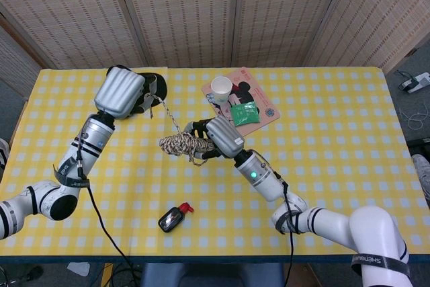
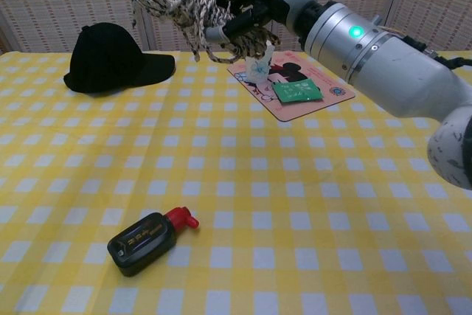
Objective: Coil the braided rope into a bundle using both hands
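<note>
The braided rope (image 1: 183,143) hangs bunched above the table (image 1: 336,139), just beside the pink mat (image 1: 263,113), lifted clear so loops can be laid without dragging; the right robot hand (image 1: 218,136) has its fingers curled tight around the coils, anchoring the bundle; a single strand runs taut away from the mat up to the left robot hand (image 1: 124,94), raised over the black cap (image 2: 110,57), apparently pinching the free end to feed another wrap, though its fingers are mostly hidden.
</note>
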